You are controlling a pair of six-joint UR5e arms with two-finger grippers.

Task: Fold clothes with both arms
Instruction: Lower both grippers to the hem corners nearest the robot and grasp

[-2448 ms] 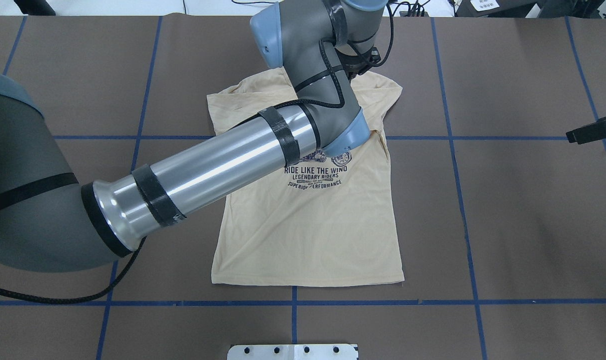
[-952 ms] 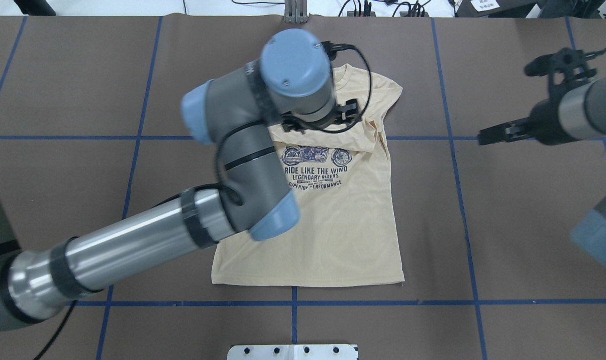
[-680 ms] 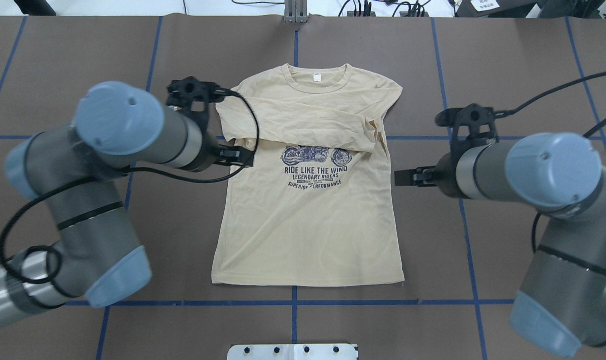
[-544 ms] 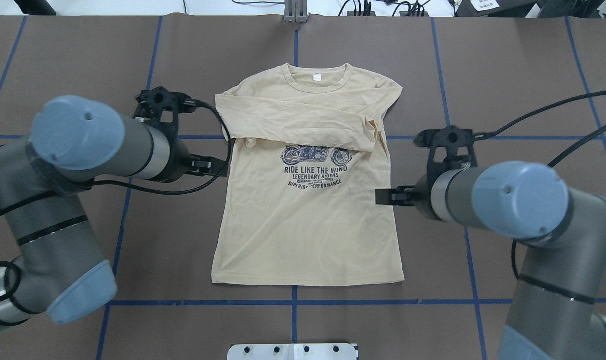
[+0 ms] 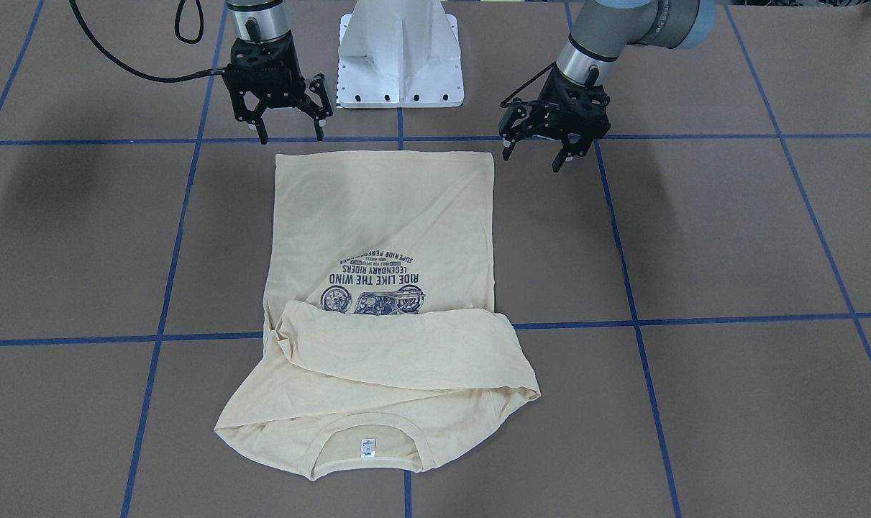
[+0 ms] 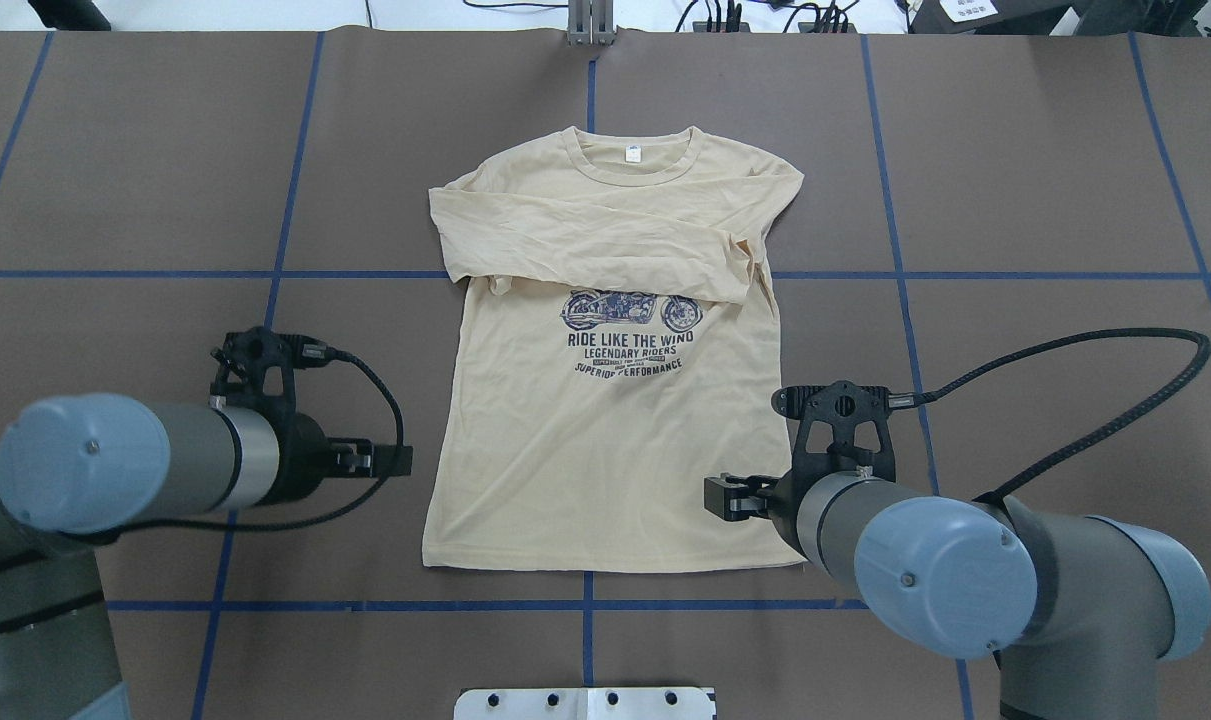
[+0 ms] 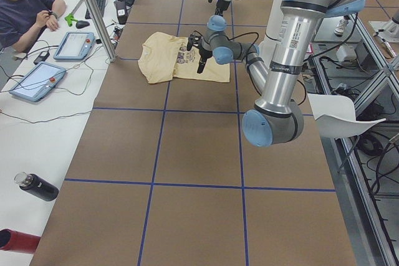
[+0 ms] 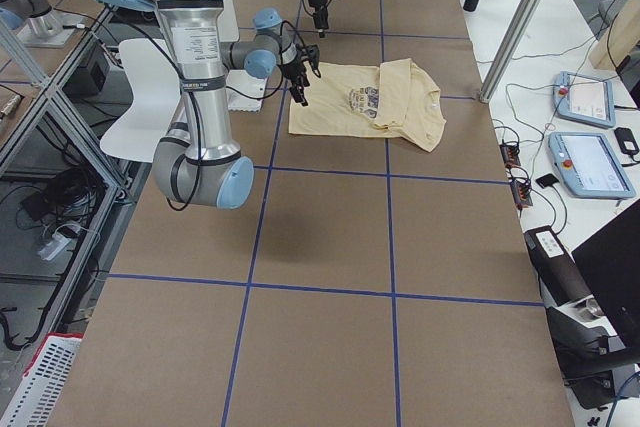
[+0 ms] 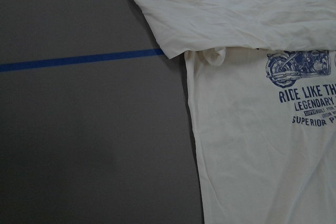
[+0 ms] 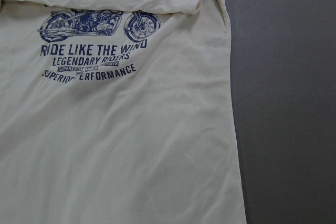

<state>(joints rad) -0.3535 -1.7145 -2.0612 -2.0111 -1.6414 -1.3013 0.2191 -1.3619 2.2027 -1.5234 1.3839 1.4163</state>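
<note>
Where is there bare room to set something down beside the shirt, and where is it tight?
Bare table lies either side of the shirt at its folded sleeves and beyond its collar. It is tight at the hem corners, where the open left gripper and right gripper hang.

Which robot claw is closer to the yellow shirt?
Right. The right gripper hangs over a bottom corner of the shirt; the left gripper is beside the other edge, over the table.
</note>
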